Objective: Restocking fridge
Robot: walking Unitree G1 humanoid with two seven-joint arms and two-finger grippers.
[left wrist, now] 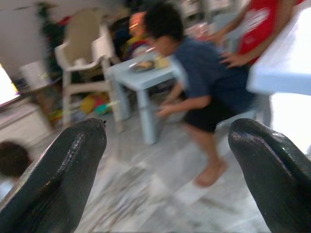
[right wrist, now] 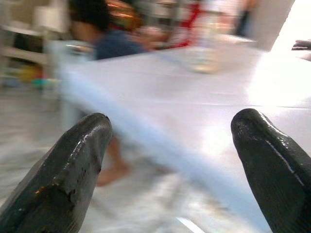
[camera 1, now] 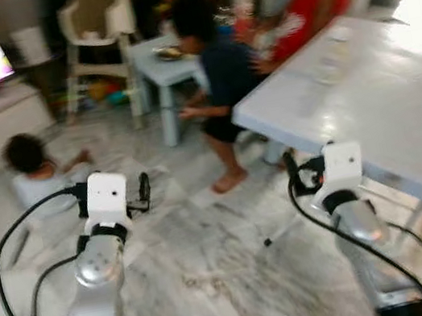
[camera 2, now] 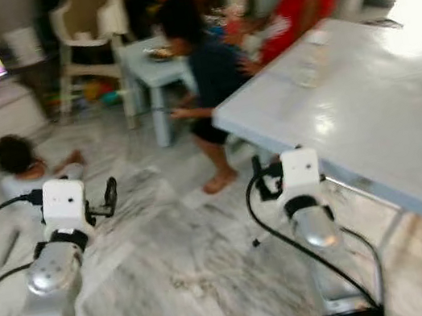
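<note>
Both the left gripper [left wrist: 167, 170] and right gripper [right wrist: 170, 170] are hanging wide open, empty, beside the big pale-blue table [camera 1: 399, 108]; kids are staying some way off, so bumping the barefoot child in navy [camera 1: 220, 91] looks unlikely.

I count two claws of mine, left claw [camera 1: 144, 190] and right claw [camera 1: 294, 178]. Three people, one big bench [camera 1: 380, 95], one small table [camera 1: 166, 67], perhaps one white chair [camera 1: 95, 31].
</note>
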